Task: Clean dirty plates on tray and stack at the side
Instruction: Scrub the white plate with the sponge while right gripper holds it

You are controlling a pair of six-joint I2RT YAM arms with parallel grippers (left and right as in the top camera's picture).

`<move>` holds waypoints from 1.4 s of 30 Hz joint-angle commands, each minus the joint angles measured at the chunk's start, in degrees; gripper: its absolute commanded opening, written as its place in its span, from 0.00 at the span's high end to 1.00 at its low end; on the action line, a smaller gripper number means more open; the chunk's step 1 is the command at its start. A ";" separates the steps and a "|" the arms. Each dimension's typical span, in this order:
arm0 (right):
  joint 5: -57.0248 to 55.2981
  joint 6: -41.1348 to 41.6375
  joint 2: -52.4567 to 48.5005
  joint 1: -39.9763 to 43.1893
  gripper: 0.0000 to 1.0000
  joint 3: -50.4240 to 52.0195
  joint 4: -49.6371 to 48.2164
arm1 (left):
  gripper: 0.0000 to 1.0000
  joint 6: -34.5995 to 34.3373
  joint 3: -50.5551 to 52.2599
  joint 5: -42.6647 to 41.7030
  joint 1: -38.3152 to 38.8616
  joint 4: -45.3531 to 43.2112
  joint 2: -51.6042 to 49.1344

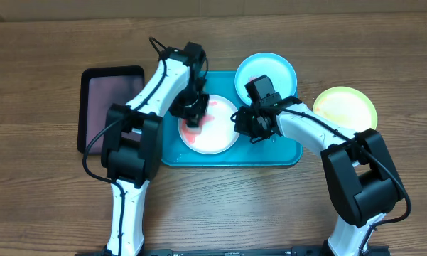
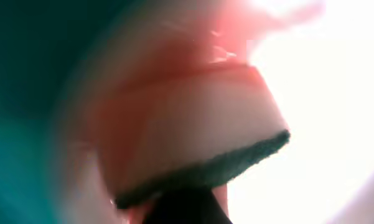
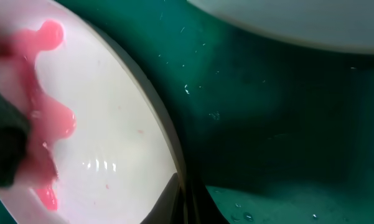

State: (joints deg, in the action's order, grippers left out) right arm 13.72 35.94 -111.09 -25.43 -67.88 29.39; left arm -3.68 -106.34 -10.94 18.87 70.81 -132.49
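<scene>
Sponge [image 2: 193, 137], left pincer [image 1: 192, 119] clamped on it: we're scrubbing sauce off white plate [image 1: 220, 139], mid tray [image 1: 280, 151]. Right pincer [image 1: 243, 122] at plate rim, closed. Next: firm strokes over pink smears.

Even, soft overhead light; left wrist view a close-up blur, blown-out at right; small glare on white plate [image 3: 118, 118].
</scene>
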 commanded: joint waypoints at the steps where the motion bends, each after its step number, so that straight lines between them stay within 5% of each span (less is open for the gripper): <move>1: 1.01 0.11 0.02 -0.07 0.96 -1.20 -1.03 | 0.95 16.02 2.62 -18.88 1.97 1.22 -2.82; 6: 1.01 0.11 0.04 -0.07 0.96 -1.20 -0.98 | 0.96 5.35 2.62 -8.07 2.14 -3.04 -2.82; 11: 0.98 0.11 0.02 -0.07 0.96 -1.20 -0.96 | 0.96 -21.75 1.60 20.55 2.14 -4.92 -2.82; 15: 0.96 0.11 0.04 -0.07 0.96 -1.20 -0.87 | 0.96 -36.94 -3.32 32.35 2.16 3.15 -2.82; 21: 0.96 0.09 0.04 -0.07 0.96 -1.20 -0.85 | 0.96 -35.52 -5.31 30.03 2.21 7.65 -2.82; 28: 0.96 0.09 0.04 -0.07 0.96 -1.20 -0.87 | 0.96 -4.24 -5.31 -1.05 2.23 6.95 -2.82; 31: 0.96 0.09 0.02 -0.07 0.96 -1.20 -0.87 | 0.96 1.40 -5.31 -7.82 2.54 6.19 -2.82; 36: 0.96 0.09 0.04 -0.07 0.96 -1.20 -0.85 | 0.96 -1.60 -5.31 -6.21 2.75 -0.09 -2.82; 42: 0.96 0.09 0.02 -0.07 0.96 -1.20 -0.81 | 0.96 -18.78 -5.31 14.99 2.80 -6.45 -2.82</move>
State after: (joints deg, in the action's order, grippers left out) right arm 13.93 36.49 -111.20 -25.43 -68.03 28.67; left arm -12.27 -110.72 -9.80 21.41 66.41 -133.97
